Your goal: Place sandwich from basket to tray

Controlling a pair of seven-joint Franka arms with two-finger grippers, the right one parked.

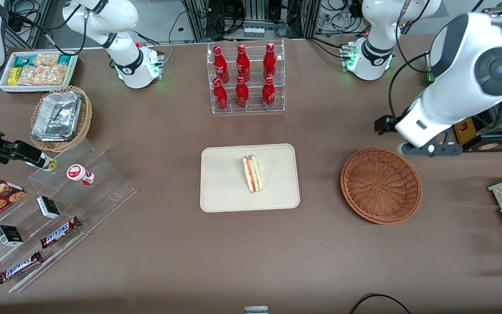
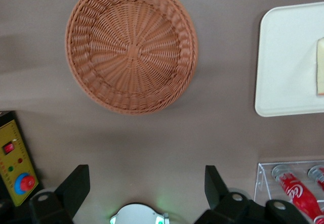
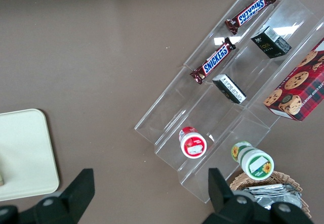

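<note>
On the brown worktop (image 1: 155, 244), the cream-beige tray (image 1: 220, 179) sits nearest the front camera among the task's things. The sandwich (image 1: 252, 173), a clear-wrapped triangular wedge with a red and pale filling along its cut edge, lies on the tray near its middle, standing on one side. Toward my end of the worktop, well apart from the tray, the round reddish-brown wicker basket (image 1: 381, 185) rests with nothing in it. My fingers (image 2: 75, 186) are spread wide and hold nothing. The gripper (image 2: 144, 188) hangs above bare worktop, a little farther from the front camera than the basket and raised well clear of it. A clear rack of red bottles (image 1: 245, 76) stands farther back still. I judge the task essentially done: the sandwich is on the tray and I am no longer touching it. The sandwich lies well apart from my fingers.
</note>
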